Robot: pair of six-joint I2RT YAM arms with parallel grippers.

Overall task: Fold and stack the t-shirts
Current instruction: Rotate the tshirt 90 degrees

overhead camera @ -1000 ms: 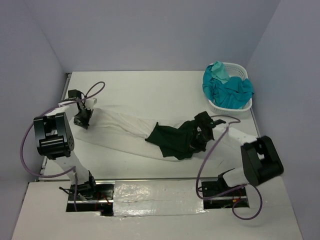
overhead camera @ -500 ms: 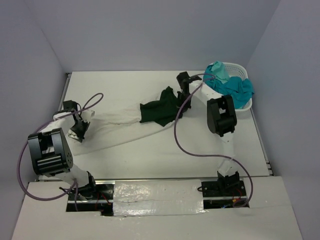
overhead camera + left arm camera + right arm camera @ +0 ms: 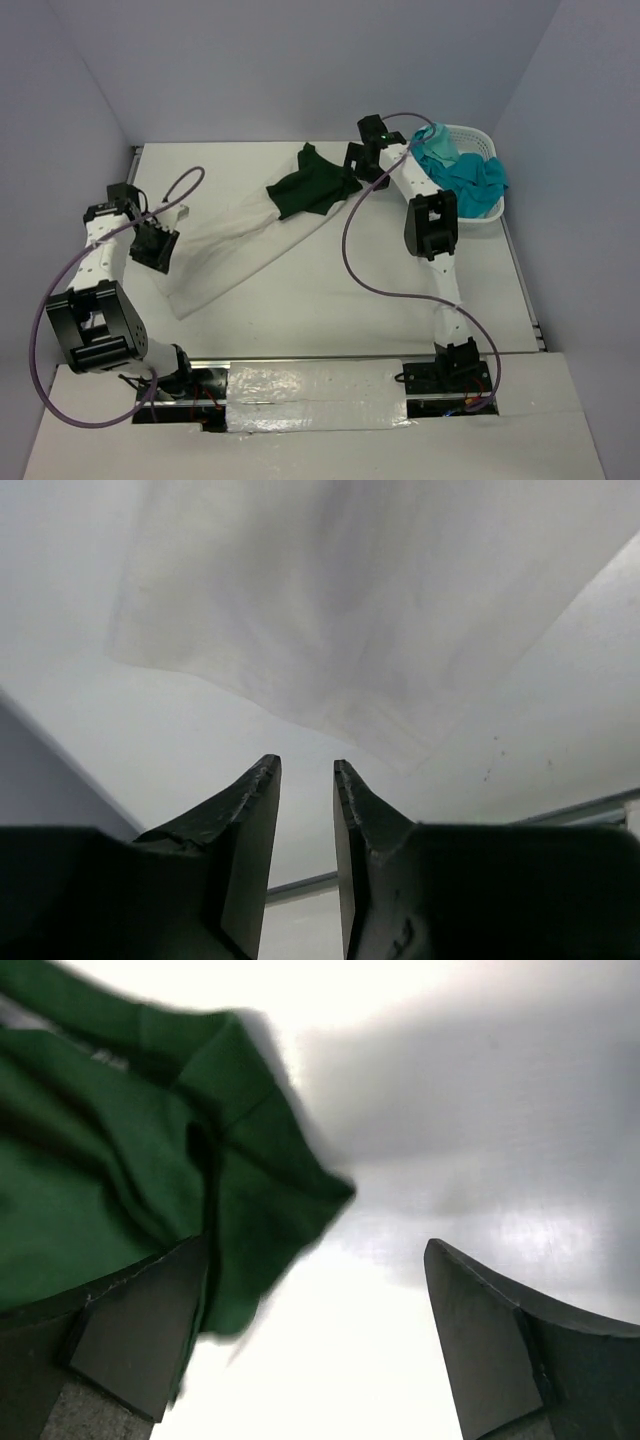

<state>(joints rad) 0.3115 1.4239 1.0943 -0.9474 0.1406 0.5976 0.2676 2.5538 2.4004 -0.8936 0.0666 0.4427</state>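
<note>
Nothing is folded yet: the white shirt sprawls from the desk's left edge toward its far edge, the green shirt crumpled on its far end, teal shirts in the far-right basket, left hand barely parted, right hand spread, both empty.

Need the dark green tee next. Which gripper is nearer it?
Right. The right gripper sits open at the right edge of the dark green tee; the left gripper is far off, by the left end of the white tee.
</note>
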